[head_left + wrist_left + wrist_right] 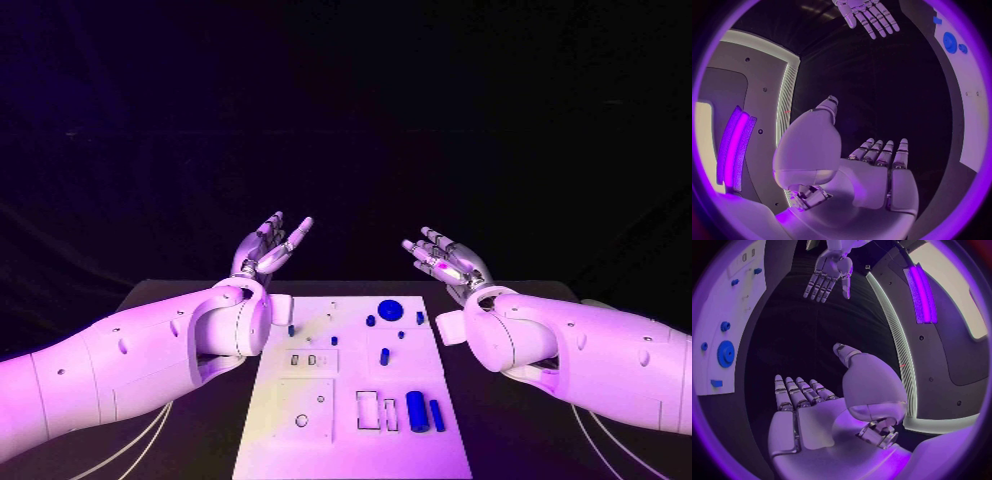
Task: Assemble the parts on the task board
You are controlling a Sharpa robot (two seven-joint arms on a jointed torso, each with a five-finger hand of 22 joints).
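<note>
The white task board (325, 425) lies in the middle of the black table. Several blue parts lie on it: a round gear (391, 308) near the far edge, small pieces (385, 355) around the middle, and two blue cylinders (417, 411) near the front right. My left hand (270, 243) is raised above the board's far left corner, fingers apart, holding nothing. My right hand (446, 259) is raised above the far right corner, also empty with fingers spread. In the wrist views each palm (873, 185) (811, 425) faces inward, empty, and the board's edge (736, 305) with the gear (725, 353) shows.
Rectangular slots (376, 410) and a round hole (302, 420) are cut in the board's near half. Bare black table (534, 440) flanks the board on both sides, under my forearms.
</note>
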